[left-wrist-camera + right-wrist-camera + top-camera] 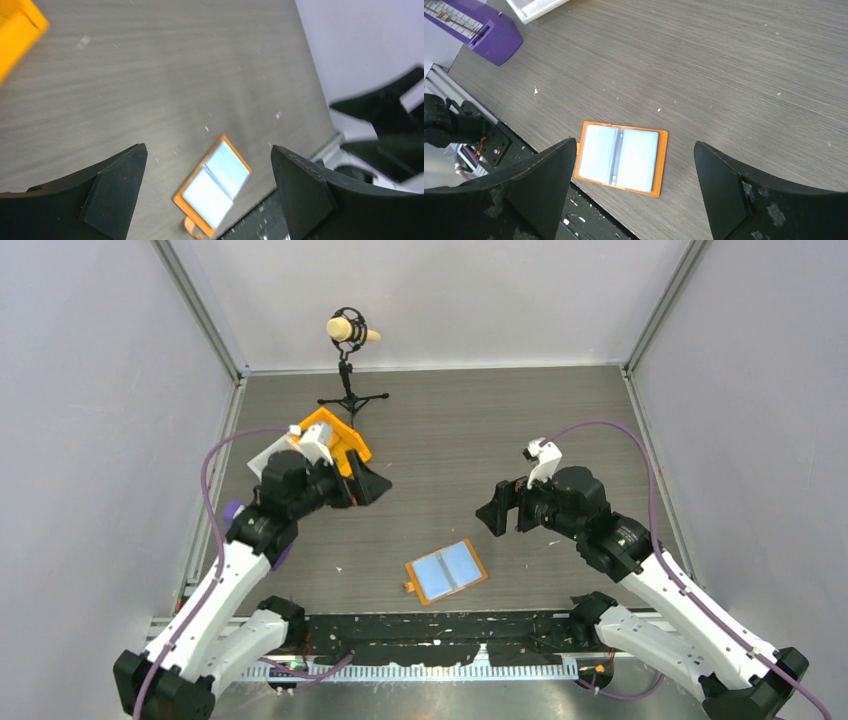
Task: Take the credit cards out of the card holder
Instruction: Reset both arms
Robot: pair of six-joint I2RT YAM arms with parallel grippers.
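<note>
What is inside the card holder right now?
The card holder lies open on the table. Only its two pale blue pocket panels show, no dark card. Anything behind the panels is hidden.

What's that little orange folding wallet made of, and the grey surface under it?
The open orange-tan bifold card holder looks like faux leather or soft plastic: matte rim, pale-blue pocket panels with a sheen. The grey table seems matte wood-grain laminate, judging by its fine streaks.
</note>
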